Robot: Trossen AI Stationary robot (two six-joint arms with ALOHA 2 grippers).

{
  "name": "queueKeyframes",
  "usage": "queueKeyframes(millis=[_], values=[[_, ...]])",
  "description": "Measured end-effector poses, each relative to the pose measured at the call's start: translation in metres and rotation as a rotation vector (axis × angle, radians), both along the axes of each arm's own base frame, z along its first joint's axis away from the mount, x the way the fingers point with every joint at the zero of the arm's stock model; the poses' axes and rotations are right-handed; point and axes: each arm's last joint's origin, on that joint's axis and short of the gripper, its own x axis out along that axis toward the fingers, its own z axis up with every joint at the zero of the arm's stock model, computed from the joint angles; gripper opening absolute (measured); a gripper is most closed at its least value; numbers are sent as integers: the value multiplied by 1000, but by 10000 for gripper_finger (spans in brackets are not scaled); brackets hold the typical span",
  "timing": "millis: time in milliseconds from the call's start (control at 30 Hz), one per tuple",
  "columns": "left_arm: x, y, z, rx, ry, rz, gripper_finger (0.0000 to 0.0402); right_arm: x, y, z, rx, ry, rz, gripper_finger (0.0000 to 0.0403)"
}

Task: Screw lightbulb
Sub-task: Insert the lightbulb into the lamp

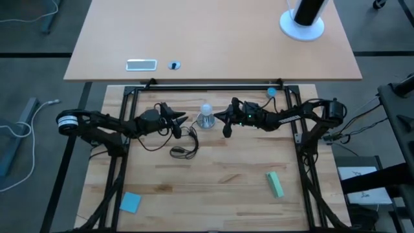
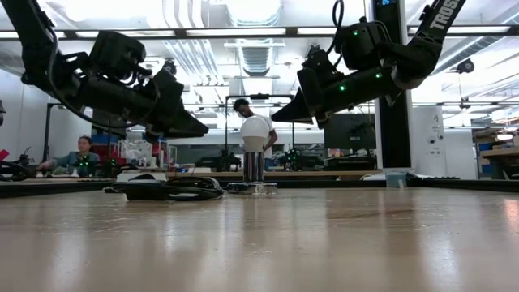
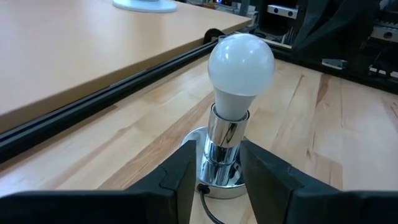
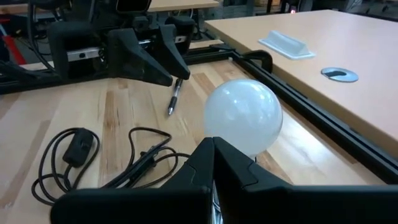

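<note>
Lightbulb (image 1: 206, 110) seated upright in socket (image 3: 219, 163)
Left gripper (image 3: 215, 180) stood parted (nothing held), fingers pointing toward the socket; right gripper (image 4: 213, 163) closed, empty, just beside the bulb.

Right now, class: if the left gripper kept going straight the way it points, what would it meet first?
Probably the silver socket: the open left gripper faces it, with the lightbulb sitting on top. Exact depth is unclear.

- White capitals "TROS", cut off at the frame edge, we read on the dark arm (image 2: 434, 28) in the low view's upper right corner.
- We find no other legible lettering, labels or numbers.
</note>
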Motion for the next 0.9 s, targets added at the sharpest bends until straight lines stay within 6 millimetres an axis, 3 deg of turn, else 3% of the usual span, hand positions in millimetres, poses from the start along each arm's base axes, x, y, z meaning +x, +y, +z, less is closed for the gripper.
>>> queueKeyframes(millis=[233, 433, 667, 900], values=[[0, 0, 0, 6, 7, -2, 110, 0, 0, 0, 3, -1, -11, 0], [6, 2, 8, 55, -10, -8, 11, -3, -10, 0, 74, -26, -171, 0], [15, 7, 22, 135, -14, 31, 2, 3, -28, 8, 210, 13, -206, 0], [31, 13, 24, 127, 76, 18, 0, 12, -34, 22, 204, 30, -211, 0]])
